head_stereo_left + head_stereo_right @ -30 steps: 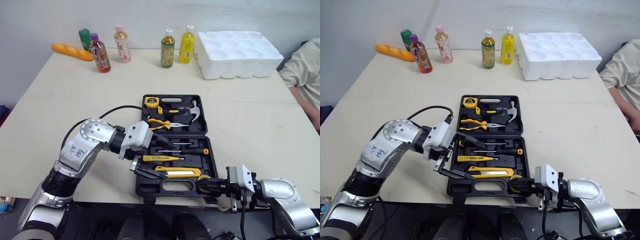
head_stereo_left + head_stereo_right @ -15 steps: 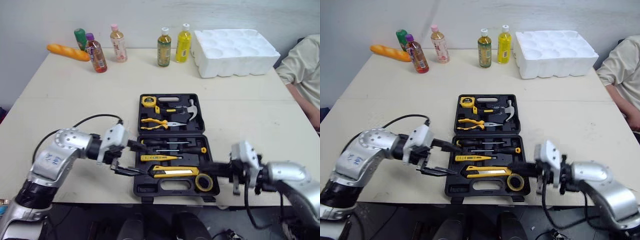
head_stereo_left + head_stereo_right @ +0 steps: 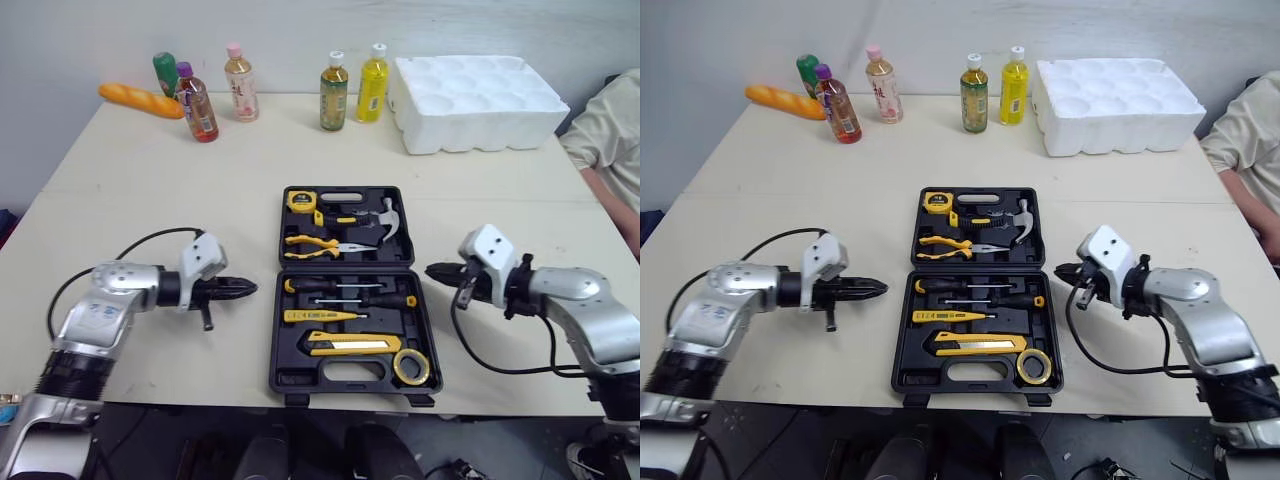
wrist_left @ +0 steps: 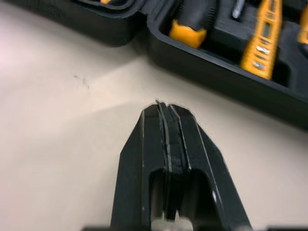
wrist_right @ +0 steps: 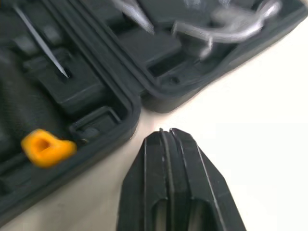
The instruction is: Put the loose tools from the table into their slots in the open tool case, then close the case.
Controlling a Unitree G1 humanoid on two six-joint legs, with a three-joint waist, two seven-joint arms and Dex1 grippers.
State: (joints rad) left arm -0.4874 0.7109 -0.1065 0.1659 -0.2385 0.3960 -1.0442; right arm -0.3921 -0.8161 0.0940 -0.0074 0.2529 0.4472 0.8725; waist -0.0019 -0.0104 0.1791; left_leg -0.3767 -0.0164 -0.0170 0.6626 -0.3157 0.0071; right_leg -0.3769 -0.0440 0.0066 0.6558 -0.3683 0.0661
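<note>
fingers point(image 4: 144, 159) of the left gripper point(image 3: 248, 288) were pressed together, empty, near the left wall of the open tool case point(image 3: 349, 374); right gripper point(image 3: 432, 269) fingers point(image 5: 144, 183) likewise, just beside its right wall. tool case lay mid-counter point(image 3: 150, 200) with hammer point(image 3: 385, 218), pliers point(image 3: 315, 241), screwdrivers point(image 3: 350, 300), utility knife point(image 3: 355, 343), tape roll point(image 3: 410, 366) seated in slots. rigid slick plastic, likely heavy with steel tools; best taken at the far half's outer edge to fold shut. no readable writing on it.

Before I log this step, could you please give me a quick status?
Left gripper shut, empty, left of case. Right gripper shut, empty, right of case. Case open, tools slotted, not yet closed. Person's sleeve far right, apart.
</note>
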